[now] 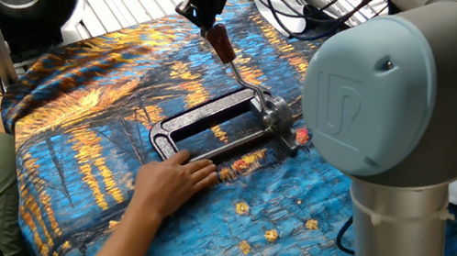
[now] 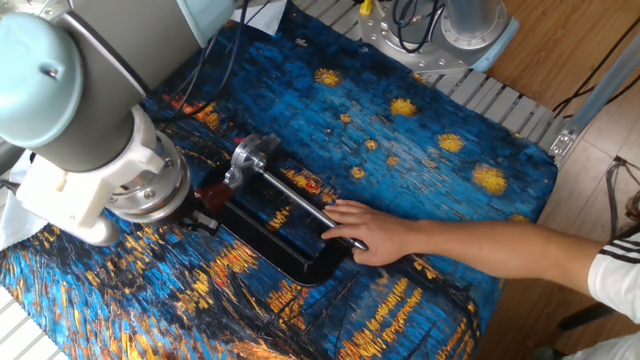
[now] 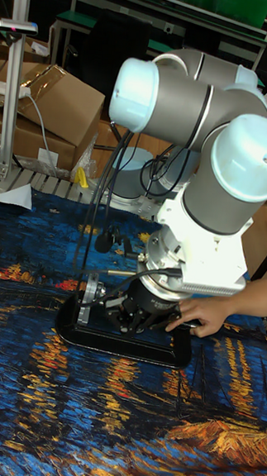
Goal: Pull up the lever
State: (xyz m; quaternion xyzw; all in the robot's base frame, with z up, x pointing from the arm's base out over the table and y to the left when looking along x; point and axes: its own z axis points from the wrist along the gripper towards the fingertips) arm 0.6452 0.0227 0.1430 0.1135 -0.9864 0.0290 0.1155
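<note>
— Cloth first: a blue and orange painted-pattern cloth (image 1: 91,114) covers the desk, and on it lies the black rectangular metal clamp frame (image 1: 174,128). What sits at its far right end?

— From one fixed view, the short silver lever with the dark red rounded knob (image 1: 218,43) rises at a slant from the frame's silver hinge block (image 1: 272,115). The robot's black two-finger claw (image 1: 203,14) comes down from above and meets the knob's top, its fingers pressed against it on both sides, so it looks clamped on the knob.

— Does the other fixed view confirm that?

— Only partly. There the grey wrist of the arm (image 2: 110,170) hides the claw; just a bit of red knob (image 2: 213,196) peeks out beside it. That view shows the thin steel rod (image 2: 300,200) running along the frame much better.

— And the person?

— A bare hand (image 1: 171,179) presses flat on the frame's near end; the other fixed view shows the whole forearm reaching in from the right.

— The tall fixed view?

— It shows the frame (image 3: 123,341) edge-on under the arm, with cardboard boxes (image 3: 46,113) behind, but the knob is hidden there.
</note>
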